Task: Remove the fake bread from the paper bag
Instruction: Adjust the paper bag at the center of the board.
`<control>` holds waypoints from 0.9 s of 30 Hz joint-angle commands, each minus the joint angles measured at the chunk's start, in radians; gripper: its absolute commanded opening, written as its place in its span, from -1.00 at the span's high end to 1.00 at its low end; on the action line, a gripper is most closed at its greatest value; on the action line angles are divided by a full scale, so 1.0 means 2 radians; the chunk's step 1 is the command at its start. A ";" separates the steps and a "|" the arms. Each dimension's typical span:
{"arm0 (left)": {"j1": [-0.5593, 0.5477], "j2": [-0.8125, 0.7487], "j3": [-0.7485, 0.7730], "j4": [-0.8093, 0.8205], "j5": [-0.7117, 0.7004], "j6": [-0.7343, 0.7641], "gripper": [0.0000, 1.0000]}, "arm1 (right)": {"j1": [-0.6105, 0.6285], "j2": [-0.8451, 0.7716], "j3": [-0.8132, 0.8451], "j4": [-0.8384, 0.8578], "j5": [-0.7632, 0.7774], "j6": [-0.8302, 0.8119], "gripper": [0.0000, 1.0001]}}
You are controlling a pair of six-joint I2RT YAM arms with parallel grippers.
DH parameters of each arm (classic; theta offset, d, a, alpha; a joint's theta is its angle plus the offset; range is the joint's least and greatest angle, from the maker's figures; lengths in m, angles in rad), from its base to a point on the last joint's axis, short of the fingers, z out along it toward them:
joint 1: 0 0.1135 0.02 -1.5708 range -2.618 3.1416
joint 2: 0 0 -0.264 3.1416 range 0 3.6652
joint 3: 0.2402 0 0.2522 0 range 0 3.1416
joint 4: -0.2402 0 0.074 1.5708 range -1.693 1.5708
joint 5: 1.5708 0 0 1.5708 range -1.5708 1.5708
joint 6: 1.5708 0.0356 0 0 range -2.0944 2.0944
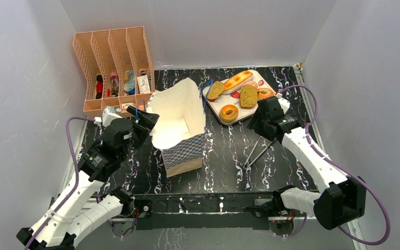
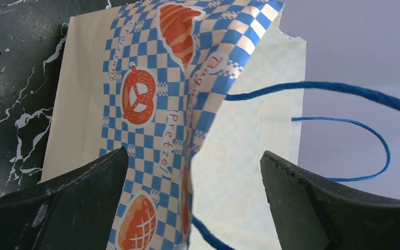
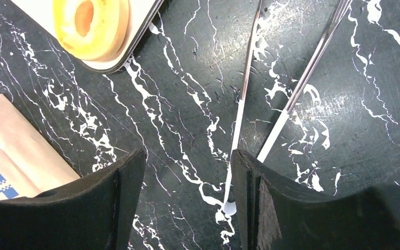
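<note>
Tall brown kraft paper bag with a blue-and-white checkered band (image 1: 179, 125) stood leaning, its white-lined mouth gaping upward. My left pincer (image 2: 195, 156) sat just left of the bag's mouth, spread to its widest. The bag's creased checkered edge ran between the jaws, not pinched. My right pincer (image 3: 187, 156) hung low to the right of the bag, parted and carrying nothing, with thin metal tongs (image 3: 245, 94) lying just past it.

The fake bread (image 1: 238, 80) (orange-glazed loaf, brown roll, toast slice, golden rings) lay right of the bag and beyond it on a white tray (image 1: 220, 104), nearer my right pincer. I saw no piece inside the bag, though its floor was hidden from me.

Judged: any further reach would have to go straight down the bag's long axis, with my left pincer steadying the rim.
</note>
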 commanded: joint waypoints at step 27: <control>-0.001 0.049 0.035 -0.043 0.094 0.039 -0.97 | 0.022 -0.021 0.077 0.004 0.014 -0.048 -0.12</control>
